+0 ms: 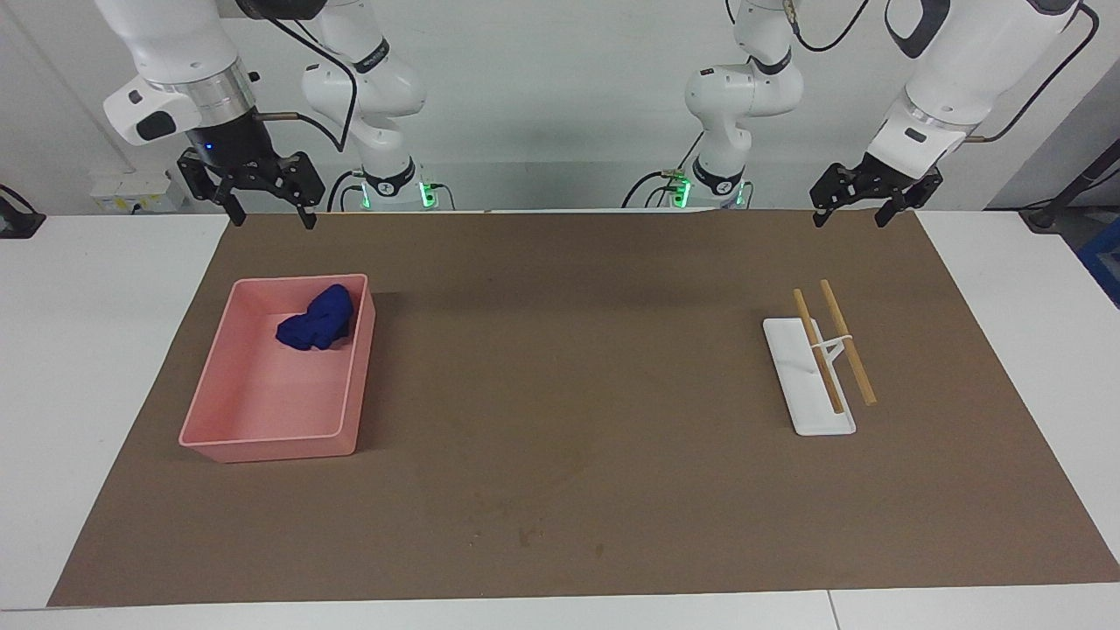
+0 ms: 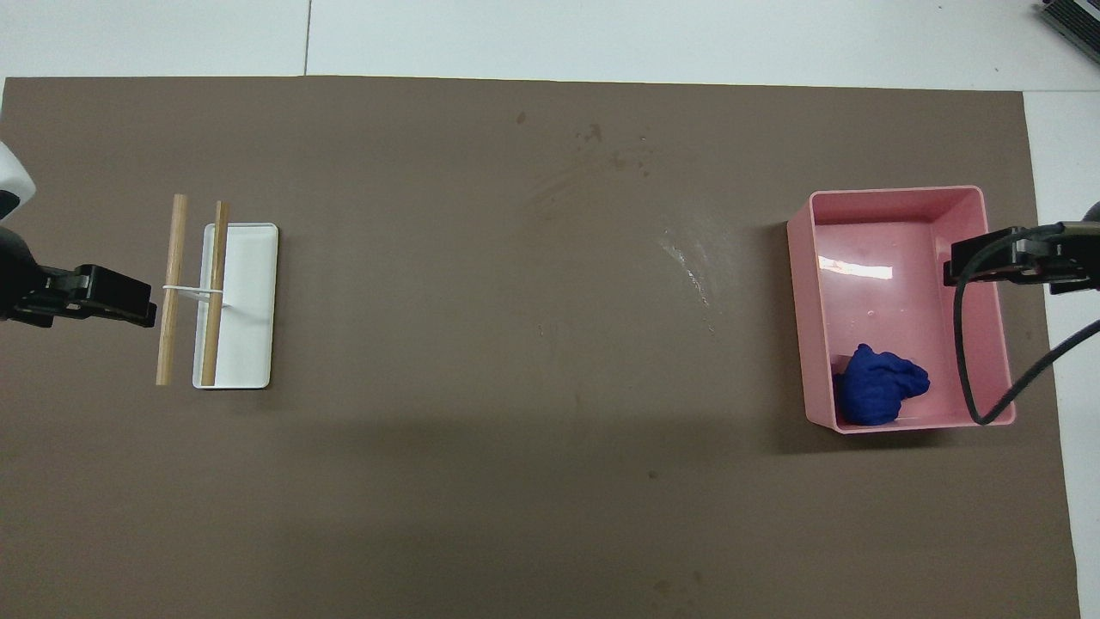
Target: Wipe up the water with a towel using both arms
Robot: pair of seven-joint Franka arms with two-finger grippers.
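Faint wet smears (image 2: 687, 258) barely show; towel (image 1: 317, 319) bunched in tray (image 1: 262, 411).

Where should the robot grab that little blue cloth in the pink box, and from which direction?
Probably from straight above, pinching the highest hump of the towel. It lies crumpled in a loose heap in the pink tray, at the end nearer the robots and close to a wall, so the walls block a sideways approach. The right gripper, open, is the closer one; the left gripper waits above the brown mat's edge.
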